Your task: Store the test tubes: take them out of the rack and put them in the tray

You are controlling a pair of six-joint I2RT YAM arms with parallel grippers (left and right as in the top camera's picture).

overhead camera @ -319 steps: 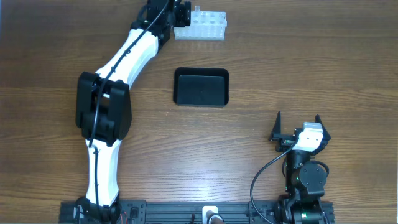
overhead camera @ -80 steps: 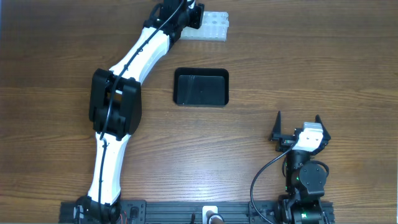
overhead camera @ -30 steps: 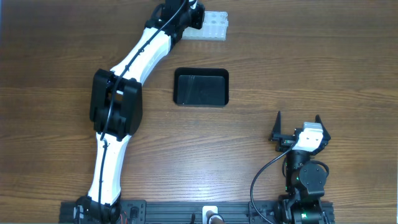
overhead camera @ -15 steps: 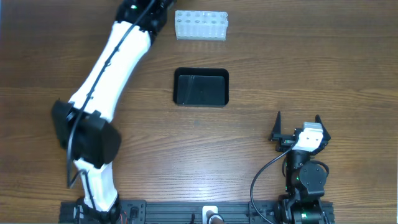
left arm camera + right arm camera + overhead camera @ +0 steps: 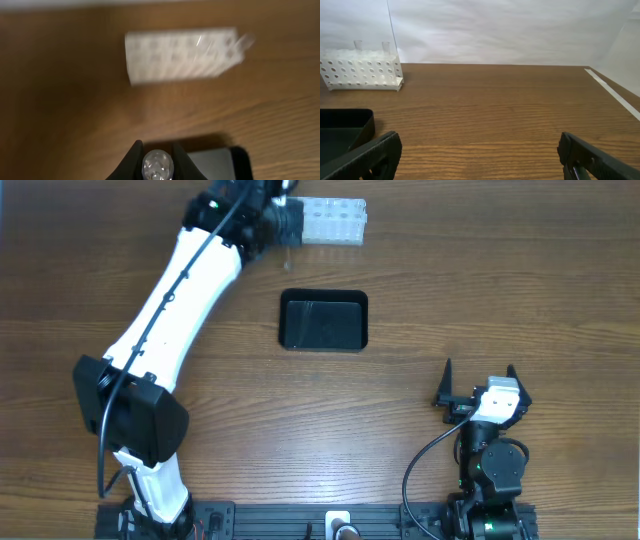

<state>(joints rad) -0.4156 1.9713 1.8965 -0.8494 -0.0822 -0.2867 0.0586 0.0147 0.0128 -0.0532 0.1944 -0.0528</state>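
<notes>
Clear test tube, clamped in the left gripper's closed jaws, is best laid flat in the black rectangular tray; the right gripper's jaws gape empty.

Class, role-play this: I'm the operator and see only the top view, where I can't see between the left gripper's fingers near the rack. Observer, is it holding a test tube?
Observer: Yes; the left wrist view shows a clear test tube end-on in the left gripper.
Operator: Any tubes left in the rack?
Observer: The right wrist view shows two tubes standing in the rack.
Operator: Is the gripper over the tray?
Observer: Not quite; its wrist view shows the tray just beside it.
</notes>
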